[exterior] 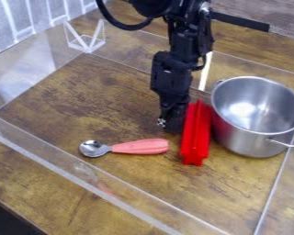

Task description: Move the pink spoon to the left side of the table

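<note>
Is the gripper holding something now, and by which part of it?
Not the spoon. The gripper is close beside the red block, but whether it holds the block cannot be told.

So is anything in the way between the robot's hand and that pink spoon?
Nothing clearly blocks it: the hand is down just behind the pink spoon. The red block sits right beside the hand, close to the handle's end, so it could get bumped.
</note>
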`<action>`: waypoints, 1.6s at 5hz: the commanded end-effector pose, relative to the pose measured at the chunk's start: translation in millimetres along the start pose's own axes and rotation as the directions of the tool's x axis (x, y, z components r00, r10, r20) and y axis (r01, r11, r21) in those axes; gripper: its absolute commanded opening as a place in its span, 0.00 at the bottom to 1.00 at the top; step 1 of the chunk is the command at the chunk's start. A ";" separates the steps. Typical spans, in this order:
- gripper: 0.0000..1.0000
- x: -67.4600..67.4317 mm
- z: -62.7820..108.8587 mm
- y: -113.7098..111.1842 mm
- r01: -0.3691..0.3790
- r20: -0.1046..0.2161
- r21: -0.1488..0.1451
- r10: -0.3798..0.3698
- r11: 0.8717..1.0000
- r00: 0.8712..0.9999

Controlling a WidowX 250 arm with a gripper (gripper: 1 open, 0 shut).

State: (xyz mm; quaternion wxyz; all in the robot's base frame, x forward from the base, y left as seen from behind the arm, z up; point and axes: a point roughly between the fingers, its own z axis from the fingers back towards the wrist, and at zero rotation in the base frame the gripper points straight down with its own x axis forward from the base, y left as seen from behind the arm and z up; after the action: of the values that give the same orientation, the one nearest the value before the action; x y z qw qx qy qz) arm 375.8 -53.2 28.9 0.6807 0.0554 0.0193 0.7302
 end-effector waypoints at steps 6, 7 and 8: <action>1.00 -7.0 62.9 10.1 -0.055 -0.084 -0.004 0.054 0.998 0.995; 1.00 -17.0 65.3 15.5 -0.052 -0.079 -0.003 0.052 0.999 0.995; 1.00 -26.9 67.7 21.0 -0.053 -0.072 -0.002 0.053 0.999 0.996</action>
State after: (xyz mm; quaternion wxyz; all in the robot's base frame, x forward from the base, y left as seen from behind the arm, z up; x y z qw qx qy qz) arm 361.6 -78.2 74.1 0.6551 0.0570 0.0573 0.7512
